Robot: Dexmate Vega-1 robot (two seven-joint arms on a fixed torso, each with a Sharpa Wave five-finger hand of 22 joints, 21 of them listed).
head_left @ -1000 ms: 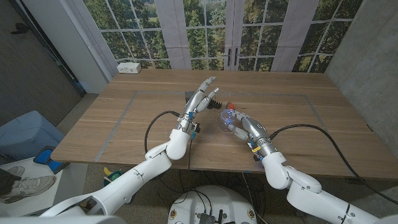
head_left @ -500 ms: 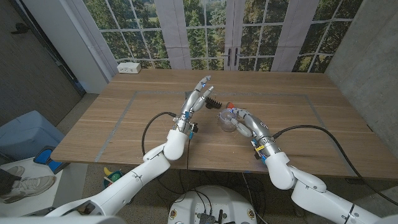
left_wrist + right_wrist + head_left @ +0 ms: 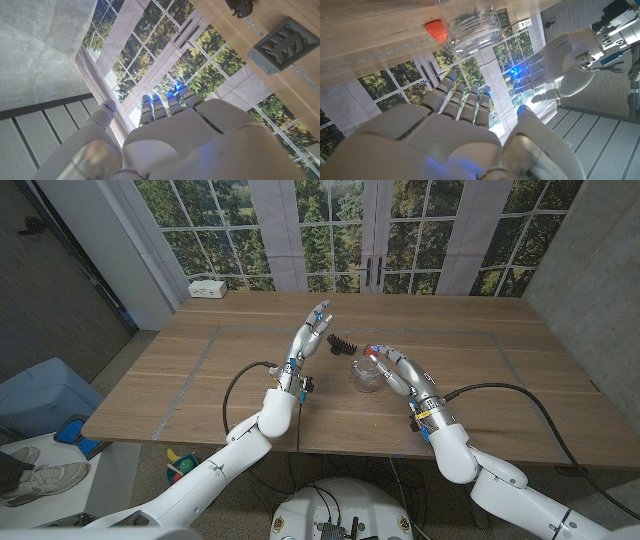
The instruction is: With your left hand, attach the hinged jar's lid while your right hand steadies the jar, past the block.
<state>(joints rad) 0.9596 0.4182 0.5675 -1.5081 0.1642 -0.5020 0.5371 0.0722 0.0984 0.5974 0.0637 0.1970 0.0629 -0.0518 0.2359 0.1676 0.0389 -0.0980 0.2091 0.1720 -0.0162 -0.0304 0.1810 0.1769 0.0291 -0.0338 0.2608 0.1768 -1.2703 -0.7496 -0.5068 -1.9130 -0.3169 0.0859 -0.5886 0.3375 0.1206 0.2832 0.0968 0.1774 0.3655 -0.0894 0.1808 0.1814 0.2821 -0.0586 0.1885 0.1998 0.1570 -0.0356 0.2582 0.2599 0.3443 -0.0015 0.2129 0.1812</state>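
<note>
**Lid state unclear, both hands off the jar**

Left hand (image 3: 311, 333) raised, fingers spread, gripping nothing, just beside the jar (image 3: 364, 374) on its left. Right hand (image 3: 398, 373) also spread and holding nothing, just beside the jar's right, not visibly touching it. Jar stands mid-desk (image 3: 200, 395), red strawberry behind it; lid state unclear. Dark block (image 3: 341, 342) lies just behind the jar. Left to do: draw the hands back, if the lid is on.

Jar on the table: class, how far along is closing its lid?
Done: unclear; whether the lid is on the jar can't be made out. In hand: the right hand reaches beside the clear jar, fingers spread, no grip visible; the left hand is raised near the dark block, holding nothing. Left: only draw the hands away, if the lid is on.
</note>
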